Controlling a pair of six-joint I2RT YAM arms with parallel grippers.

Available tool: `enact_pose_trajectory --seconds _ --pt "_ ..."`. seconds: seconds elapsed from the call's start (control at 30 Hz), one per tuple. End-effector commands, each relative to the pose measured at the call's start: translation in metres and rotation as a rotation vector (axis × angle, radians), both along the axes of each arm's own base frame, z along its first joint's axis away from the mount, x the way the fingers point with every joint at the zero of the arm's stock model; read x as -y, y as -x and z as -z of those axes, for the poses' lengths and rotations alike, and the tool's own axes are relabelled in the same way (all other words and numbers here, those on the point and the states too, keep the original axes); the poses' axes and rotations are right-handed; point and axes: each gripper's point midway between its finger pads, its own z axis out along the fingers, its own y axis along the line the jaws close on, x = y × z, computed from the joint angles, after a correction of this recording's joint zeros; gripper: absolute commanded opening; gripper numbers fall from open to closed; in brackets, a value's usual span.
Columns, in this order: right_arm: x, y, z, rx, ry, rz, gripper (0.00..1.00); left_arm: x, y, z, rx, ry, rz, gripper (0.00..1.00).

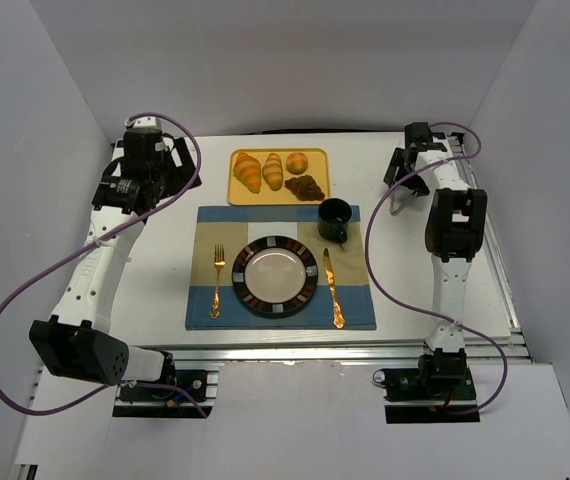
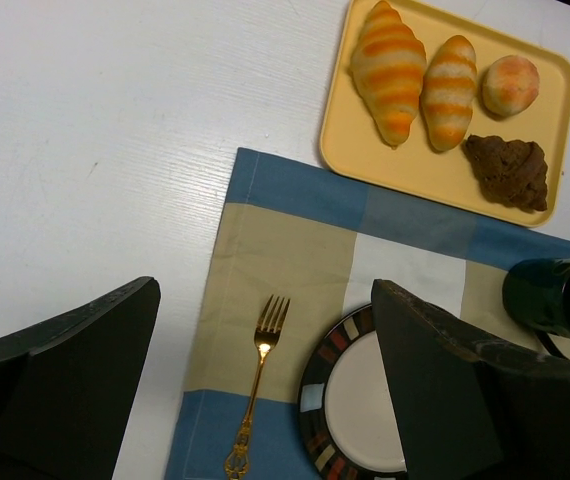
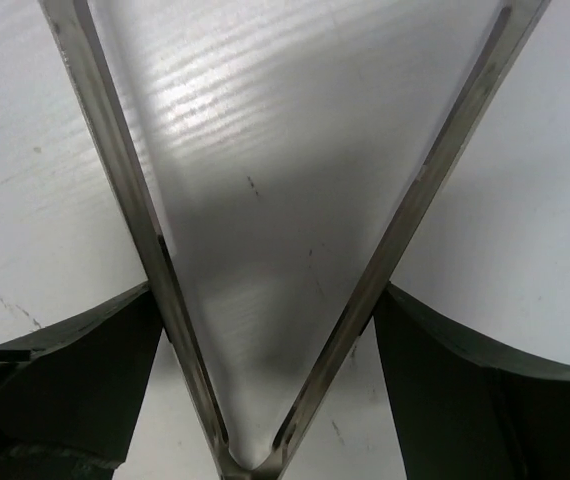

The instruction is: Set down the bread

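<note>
We find the bread on a yellow tray (image 1: pixel 245 198) at the middle of the counter's (image 1: pixel 165 310) far edge. It holds two striped croissants (image 2: pixel 390 70) (image 2: pixel 450 90), a round bun (image 2: pixel 510 85) and a dark chocolate pastry (image 2: pixel 510 170). None of it is on the plate (image 1: pixel 312 275), which sits bare on the place mat (image 1: pixel 355 300) nearer the counter's near edge.

The left claw (image 2: pixel 265 330) hangs toward the far left corner with its jaws apart and nothing between them. The right claw (image 3: pixel 265 300) is near the far right corner. Its jaws stand wide against the two arms of a pair of metal tongs (image 3: pixel 120 170), which are spread and carry nothing.

We judge the bread to be light and soft, with a crust that flakes or dents under a hard pinch. The glazed tops may be a little slippery against smooth metal. We would take a croissant across its thick middle, not by a tapered tip that could tear or swing. The tongs should close only until it lifts cleanly. The pieces lie close together, so the neighbours could be nudged, and the outer croissant looks the easiest to reach.
</note>
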Motion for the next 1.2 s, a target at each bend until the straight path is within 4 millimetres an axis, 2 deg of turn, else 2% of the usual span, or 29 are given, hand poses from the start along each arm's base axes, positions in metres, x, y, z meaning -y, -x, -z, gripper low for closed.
enact_pose_trajectory --seconds 0.0,0.07,0.13,0.17,0.23,0.27,0.33,0.37,0.43,0.47,0.57,0.6,0.7,0.73,0.8,0.83,0.9,1.0,1.07,1.17 --pt "0.003 -0.022 -0.015 0.073 0.015 -0.017 0.86 -0.002 0.0 -0.014 0.021 -0.005 -0.013 0.98" --pt "0.004 -0.025 -0.016 0.078 0.017 -0.014 0.77 -0.003 0.001 -0.014 0.02 -0.008 -0.014 0.98" --pt "0.004 -0.025 -0.023 0.088 0.017 -0.009 0.72 -0.003 0.002 -0.014 0.018 -0.012 -0.014 0.98" --pt "0.004 -0.026 -0.028 0.097 0.014 -0.005 0.66 -0.003 0.003 -0.015 0.02 -0.013 -0.013 0.98" --pt "0.004 -0.028 -0.049 0.139 0.012 0.0 0.61 -0.003 0.003 -0.016 0.025 -0.015 -0.009 0.98" --pt "0.004 -0.028 -0.069 0.172 0.014 0.002 0.57 -0.003 0.003 -0.017 0.029 -0.016 -0.006 0.98" --pt "0.005 -0.028 -0.093 0.21 0.017 -0.002 0.56 -0.002 0.002 -0.021 0.042 -0.015 0.0 0.98" --pt "0.004 -0.024 -0.117 0.24 0.013 -0.004 0.56 -0.002 0.002 -0.022 0.046 -0.014 0.005 0.98" --pt "-0.005 -0.018 -0.139 0.264 -0.017 -0.036 0.56 -0.001 0.001 -0.024 0.061 -0.011 0.011 0.98" --pt "-0.01 -0.011 -0.158 0.284 -0.035 -0.055 0.56 0.0 0.001 -0.026 0.069 -0.01 0.018 0.98" --pt "-0.038 0.004 -0.178 0.291 -0.102 -0.155 0.56 0.002 0.001 -0.028 0.086 -0.009 0.03 0.98" --pt "-0.054 0.012 -0.178 0.267 -0.143 -0.208 0.56 0.002 0.001 -0.03 0.094 -0.008 0.037 0.98" --pt "-0.081 0.028 -0.183 0.224 -0.216 -0.298 0.56 0.003 0.001 -0.031 0.103 -0.01 0.048 0.98" --pt "-0.099 0.031 -0.19 0.228 -0.253 -0.346 0.55 0.004 0.002 -0.032 0.104 -0.008 0.052 0.98" --pt "-0.119 0.036 -0.196 0.224 -0.296 -0.417 0.55 0.006 0.001 -0.032 0.106 -0.004 0.064 0.98" --pt "-0.136 0.041 -0.204 0.23 -0.31 -0.467 0.55 0.007 0.002 -0.032 0.104 -0.003 0.068 0.98" --pt "-0.165 0.051 -0.204 0.206 -0.358 -0.573 0.55 0.007 0.004 -0.035 0.111 0.0 0.074 0.98" --pt "-0.198 0.063 -0.2 0.179 -0.382 -0.717 0.55 0.005 0.009 -0.038 0.116 -0.007 0.073 0.98" --pt "-0.206 0.069 -0.189 0.163 -0.384 -0.77 0.55 0.004 0.012 -0.038 0.116 -0.013 0.075 0.98" --pt "-0.217 0.07 -0.189 0.169 -0.413 -0.829 0.55 0.004 0.014 -0.04 0.111 -0.019 0.079 0.98"
